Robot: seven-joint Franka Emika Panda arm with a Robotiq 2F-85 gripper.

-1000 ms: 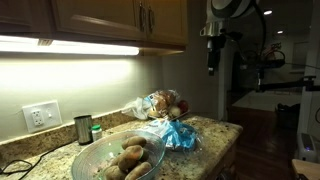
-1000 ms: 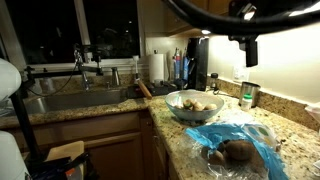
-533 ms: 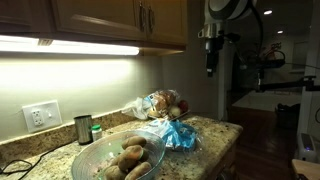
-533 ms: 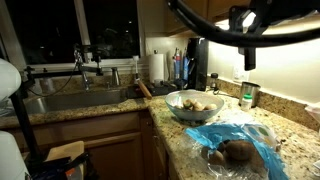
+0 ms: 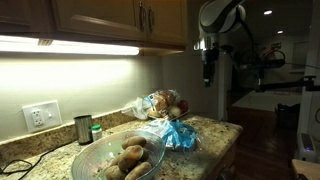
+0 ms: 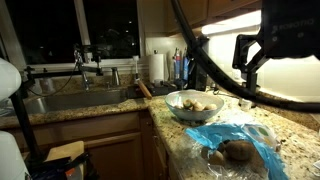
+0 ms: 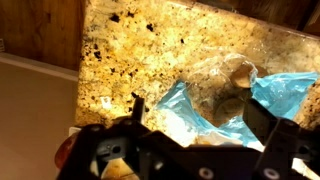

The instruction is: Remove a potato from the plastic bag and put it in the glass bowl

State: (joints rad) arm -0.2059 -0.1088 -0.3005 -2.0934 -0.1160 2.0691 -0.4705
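The reach is in hand: the gripper, jaws apart, is poised high above the plastic bag. A descent onto a bagged potato is called for before the glass bowl at left.

Worktop: we see speckled granite.
On it: we find the glass bowl, plastic bag and metal cup.

Dim room overall. In an exterior view the strip light under the cabinets blows out white, washing wall and counter; right side dark. In an exterior view the window is black, arm a blurred silhouette. Wrist view: soft, warm-yellow counter, bag glaring, gripper dark, unfocused.
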